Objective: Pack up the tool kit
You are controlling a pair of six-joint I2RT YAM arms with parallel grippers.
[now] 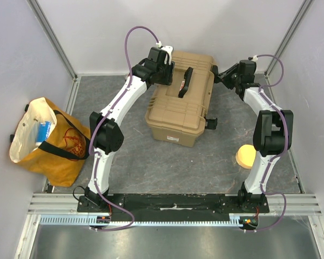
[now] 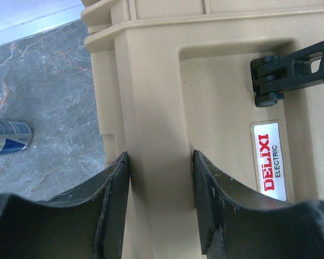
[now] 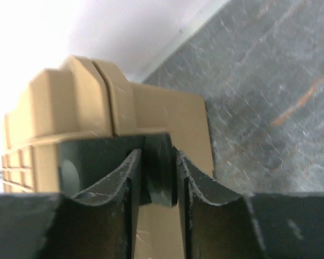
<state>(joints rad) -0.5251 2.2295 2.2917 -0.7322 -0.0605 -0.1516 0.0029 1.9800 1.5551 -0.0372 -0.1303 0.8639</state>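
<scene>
— While the left gripper (image 2: pixel 161 162) clamps a raised rib on the closed toolbox (image 1: pixel 181 108), which sits toward the far edge of the tabletop, what worries you?

— The right gripper (image 3: pixel 157 154). It looks pinched on a black latch (image 3: pixel 92 162) at the box's far right end (a narrow hold). A slip could leave that latch unfastened, and a hard pull could twist the box against the other grip.

— What can't you see?

— With the lid down, I can't tell whether any tools lie inside, and none show loose in any view. The right wrist view is blurred, so true contact on the latch is my judgement. A blue can (image 2: pixel 5 136) is cut off at the left wrist view's edge.
</scene>
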